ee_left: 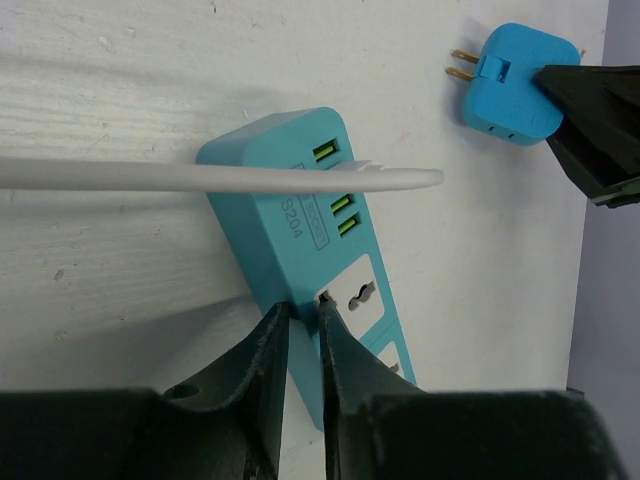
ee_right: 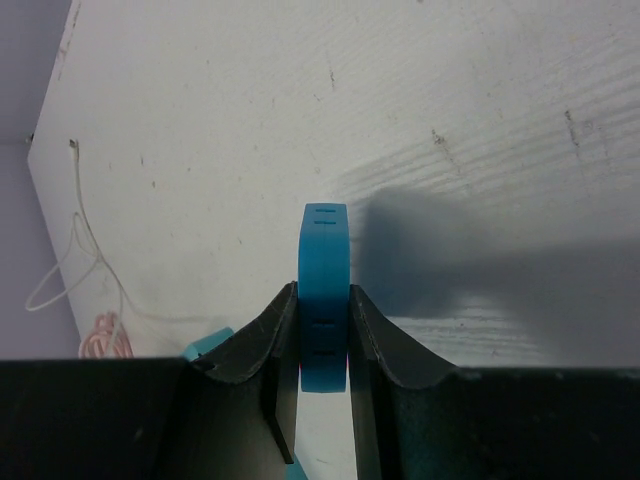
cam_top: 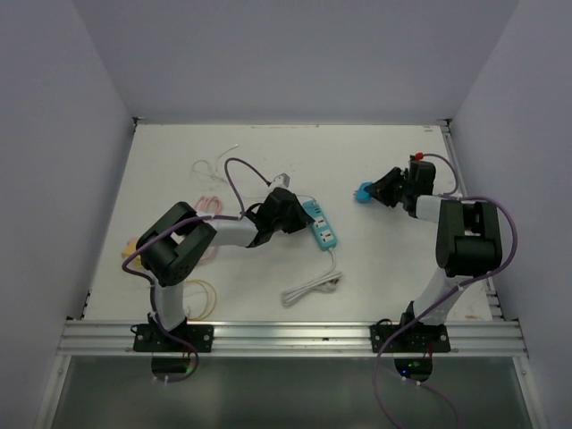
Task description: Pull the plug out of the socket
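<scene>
The teal power strip (cam_top: 320, 223) lies mid-table with its sockets (ee_left: 358, 292) bare. My left gripper (cam_top: 290, 210) is opening at the strip's near long edge (ee_left: 302, 318), one finger on the side wall and one on top. The blue plug adapter (cam_top: 364, 192) is out of the strip and held to its right, its two brass pins pointing left (ee_left: 510, 85). My right gripper (cam_top: 380, 190) is shut on the plug's flat sides (ee_right: 323, 300), holding the plug (ee_right: 324, 270) over the white table. A corner of the strip shows at lower left in the right wrist view (ee_right: 205, 345).
The strip's white cord (cam_top: 313, 286) coils toward the near edge. A thin white cable (ee_left: 200, 177) crosses over the strip. Loose white wire (cam_top: 214, 165), pink cable (cam_top: 210, 204) and yellow loops (cam_top: 204, 295) lie at the left. Walls enclose the table.
</scene>
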